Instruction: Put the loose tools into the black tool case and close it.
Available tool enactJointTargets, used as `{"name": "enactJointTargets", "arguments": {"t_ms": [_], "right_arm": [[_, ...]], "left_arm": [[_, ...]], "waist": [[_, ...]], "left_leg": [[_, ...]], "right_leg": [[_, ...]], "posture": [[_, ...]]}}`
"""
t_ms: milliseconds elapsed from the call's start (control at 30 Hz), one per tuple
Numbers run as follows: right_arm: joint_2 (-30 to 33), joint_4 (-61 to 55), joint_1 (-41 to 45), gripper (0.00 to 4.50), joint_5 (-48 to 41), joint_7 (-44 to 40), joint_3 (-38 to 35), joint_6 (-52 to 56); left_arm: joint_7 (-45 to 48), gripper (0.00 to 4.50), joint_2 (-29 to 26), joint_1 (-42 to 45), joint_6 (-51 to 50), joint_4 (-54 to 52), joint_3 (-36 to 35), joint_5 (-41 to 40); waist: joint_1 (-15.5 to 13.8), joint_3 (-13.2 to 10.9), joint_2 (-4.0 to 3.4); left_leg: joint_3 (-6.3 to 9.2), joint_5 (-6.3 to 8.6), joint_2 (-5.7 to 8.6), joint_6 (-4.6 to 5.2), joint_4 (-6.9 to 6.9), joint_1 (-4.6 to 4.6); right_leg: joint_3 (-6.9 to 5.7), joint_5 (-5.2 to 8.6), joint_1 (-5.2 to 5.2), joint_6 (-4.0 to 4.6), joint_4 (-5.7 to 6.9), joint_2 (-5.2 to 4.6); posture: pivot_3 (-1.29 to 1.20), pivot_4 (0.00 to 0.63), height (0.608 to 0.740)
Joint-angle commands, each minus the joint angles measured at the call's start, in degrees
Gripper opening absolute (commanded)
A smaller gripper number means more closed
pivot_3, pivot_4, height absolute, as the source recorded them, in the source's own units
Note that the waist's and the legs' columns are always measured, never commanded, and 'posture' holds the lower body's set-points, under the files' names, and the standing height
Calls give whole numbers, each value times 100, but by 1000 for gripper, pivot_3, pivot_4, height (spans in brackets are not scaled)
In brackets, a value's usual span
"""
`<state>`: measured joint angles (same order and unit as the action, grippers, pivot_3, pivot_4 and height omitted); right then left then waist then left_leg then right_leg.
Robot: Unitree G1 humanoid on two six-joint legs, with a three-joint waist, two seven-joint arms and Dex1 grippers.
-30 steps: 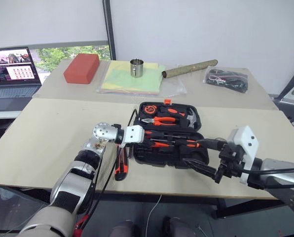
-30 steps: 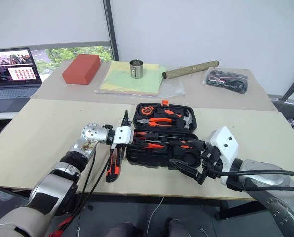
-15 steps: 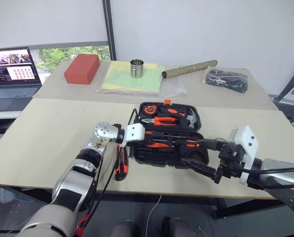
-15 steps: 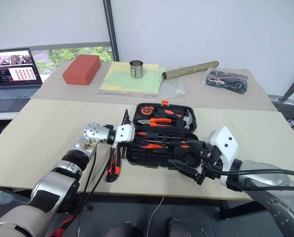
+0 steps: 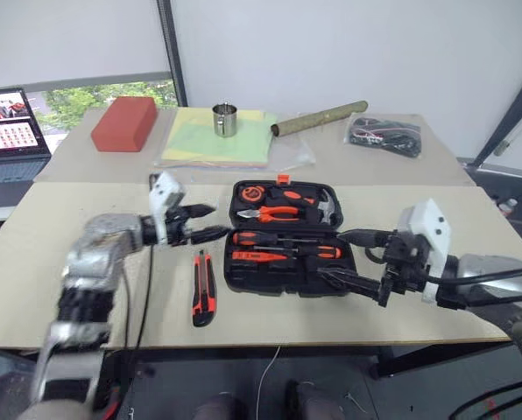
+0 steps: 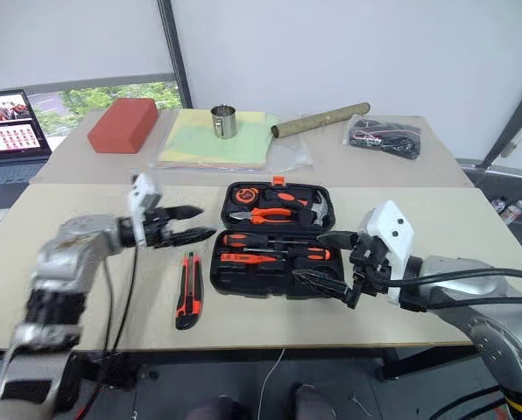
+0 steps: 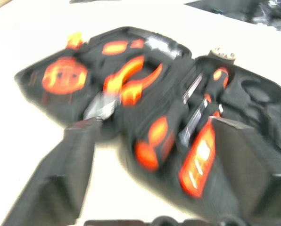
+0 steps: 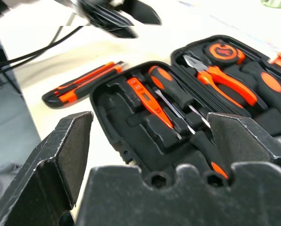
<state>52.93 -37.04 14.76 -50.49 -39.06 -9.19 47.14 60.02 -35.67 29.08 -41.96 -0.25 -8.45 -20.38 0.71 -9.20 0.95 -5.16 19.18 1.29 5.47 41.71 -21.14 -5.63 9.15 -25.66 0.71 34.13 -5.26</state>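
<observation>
Left eye view, stock at this moment. My left gripper: fingers spread, nothing held, hovering beside the case's left edge. My right gripper: fingers spread, empty, over the case's near right corner. Black tool case: lid open flat, between my two grippers. Stowed in the near half: two screwdrivers and a small flat orange tool. Outstanding: utility knife, loose on the table below my left gripper, just beside the case. Tape roll: cannot tell. My judgement: mostly packed; knife and closing remain.
</observation>
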Motion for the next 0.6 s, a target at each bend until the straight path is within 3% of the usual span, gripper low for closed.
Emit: {"name": "enactJointTargets", "arguments": {"t_ms": [33,133,233,433,600], "right_arm": [[2,108,300,4500,163,-477,234,-289],[-83,240,429,4500,339,-688,479,-381],[-200,276,508,4500,419,-742,612,-393],[-311,212,430,4500,683,-755,709,-509],[-414,37,279,4500,740,-603,657,-495]], "left_arm": [[-1050,4472,-84,-473,-1979,-1563,-866,-520],[-1852,4472,327,-502,-3768,-2482,-1278,-796],[-2544,4472,732,-355,-4899,-3003,-1263,-888],[-4180,4472,757,-573,-5054,-2807,-652,-1107],[-4865,4472,956,-487,-5054,-2472,-384,-1691]], "waist": [[-30,-3,-3],[-151,-9,-5],[-222,-9,-6],[-143,-9,-6],[-152,-9,-6]], "left_leg": [[0,0,2,-1,0,1],[22,-2,12,-13,4,15],[30,21,32,-57,4,50],[28,11,36,-81,-20,91],[29,-19,34,-132,-75,102]], "right_leg": [[-1,1,2,-1,-4,-1],[0,30,39,-47,-11,-2],[12,41,71,-64,-3,-15],[21,24,83,-15,7,-7],[23,33,72,13,7,-12]], "posture": [[0,150,740],[0,150,740],[0,150,740],[0,150,740],[0,150,740]]}}
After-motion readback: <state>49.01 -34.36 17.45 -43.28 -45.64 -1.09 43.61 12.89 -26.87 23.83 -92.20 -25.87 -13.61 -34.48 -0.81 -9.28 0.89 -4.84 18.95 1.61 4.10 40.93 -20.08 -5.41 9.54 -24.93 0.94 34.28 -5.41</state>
